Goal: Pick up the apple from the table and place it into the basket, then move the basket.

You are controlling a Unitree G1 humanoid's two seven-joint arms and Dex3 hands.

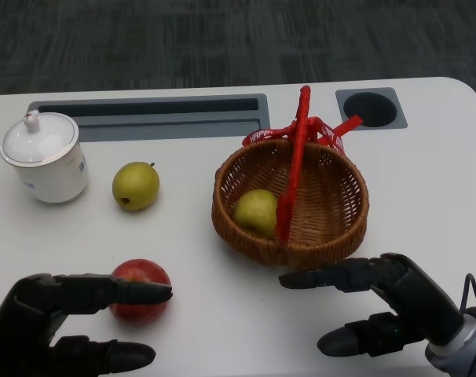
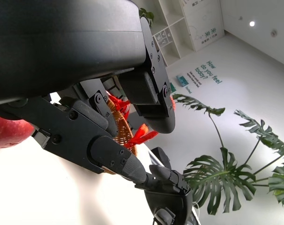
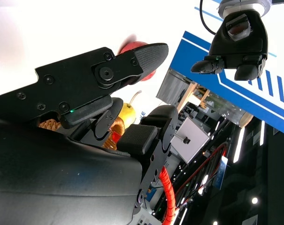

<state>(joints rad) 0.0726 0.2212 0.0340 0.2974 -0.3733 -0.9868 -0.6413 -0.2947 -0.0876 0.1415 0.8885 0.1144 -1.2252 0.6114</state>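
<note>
The head view looks steeply down from above onto a white table (image 1: pixel 222 330), taking in the whole work area, with dark floor beyond its far edge at twelve o'clock. The left robot hand (image 1: pixel 61 326) enters at seven o'clock and the right robot hand (image 1: pixel 387 306) at five o'clock.

The left wrist view sits close behind its own robot hand (image 2: pixel 85 117), low over the table, facing across to a wall and a leafy plant (image 2: pixel 235 159). The right wrist view sits equally close behind its robot hand (image 3: pixel 85 108).

All three views share the wicker basket (image 1: pixel 290 204) (image 2: pixel 121 129) (image 3: pixel 50 124) and red apple (image 1: pixel 140 289) (image 2: pixel 8 131) (image 3: pixel 137 49).
</note>
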